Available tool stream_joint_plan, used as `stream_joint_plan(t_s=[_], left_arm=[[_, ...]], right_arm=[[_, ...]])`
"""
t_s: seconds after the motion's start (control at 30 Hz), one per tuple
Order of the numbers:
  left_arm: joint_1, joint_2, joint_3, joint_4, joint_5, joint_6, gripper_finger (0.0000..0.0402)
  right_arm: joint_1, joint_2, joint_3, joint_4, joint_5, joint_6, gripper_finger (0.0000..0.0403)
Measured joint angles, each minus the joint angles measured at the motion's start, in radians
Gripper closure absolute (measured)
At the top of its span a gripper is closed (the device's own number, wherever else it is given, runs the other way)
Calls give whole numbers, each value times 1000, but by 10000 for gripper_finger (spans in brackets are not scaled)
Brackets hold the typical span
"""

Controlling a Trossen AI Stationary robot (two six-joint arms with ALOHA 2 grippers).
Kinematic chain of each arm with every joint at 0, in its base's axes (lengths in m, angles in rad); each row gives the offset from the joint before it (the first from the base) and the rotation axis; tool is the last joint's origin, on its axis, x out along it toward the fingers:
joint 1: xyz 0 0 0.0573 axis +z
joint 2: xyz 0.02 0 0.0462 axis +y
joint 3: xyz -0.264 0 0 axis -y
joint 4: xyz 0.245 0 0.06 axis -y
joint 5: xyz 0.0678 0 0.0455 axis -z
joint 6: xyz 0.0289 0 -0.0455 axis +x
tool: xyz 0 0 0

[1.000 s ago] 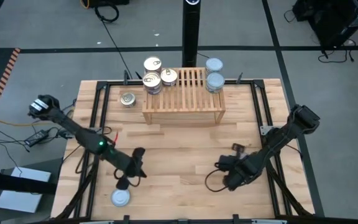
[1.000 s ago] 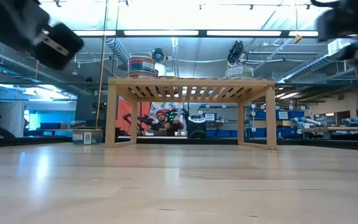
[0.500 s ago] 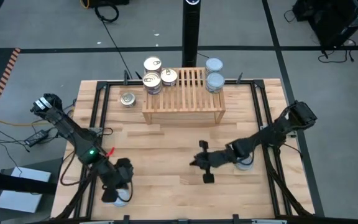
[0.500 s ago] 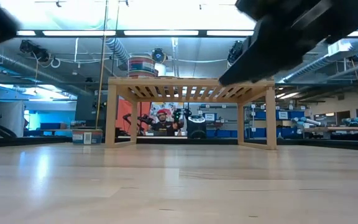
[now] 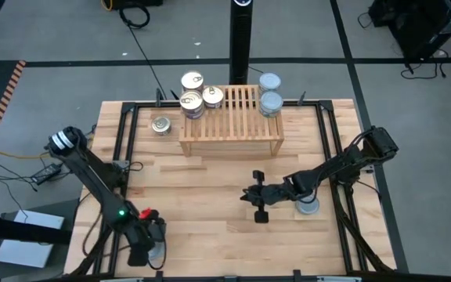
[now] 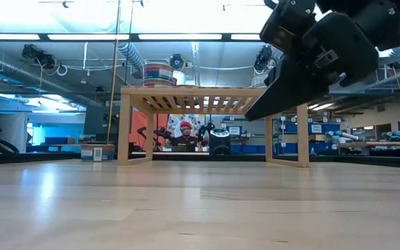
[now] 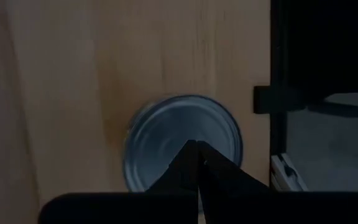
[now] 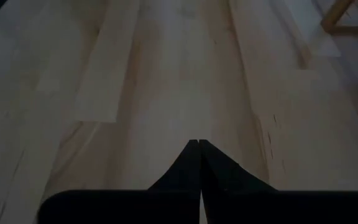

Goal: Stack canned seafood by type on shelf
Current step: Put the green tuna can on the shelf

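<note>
At the table's near-left corner, the left gripper hung directly over a blue-silver tin lying flat on the tabletop; in the left wrist view its two fingers met in a point, clenched on nothing, above the lid. Farther back on the left, a lone gold-lidded tin sat on the table just beside the shelf. On the shelf's left end stood the gold-lidded tins, one of them at the back edge, and on its right end the blue-silver tins, also reaching the back edge. Near the table's middle, the right gripper hovered above bare wood with its fingers pressed together, holding nothing. Just right of it, under the right arm, another blue-silver tin rested on the table.
</note>
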Motion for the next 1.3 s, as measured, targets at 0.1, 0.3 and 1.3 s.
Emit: stream_joint_plan(t_s=[0.1, 0.3, 1.3], left_arm=[[2, 48, 0, 36, 0, 0, 400], [30, 105, 3, 33, -75, 11, 400], [512, 283, -3, 574, -504, 722, 400]], right_arm=[[0, 0, 0, 0, 0, -20, 395], [3, 0, 0, 0, 0, 8, 395], [16, 0, 1, 23, -1, -1, 394]])
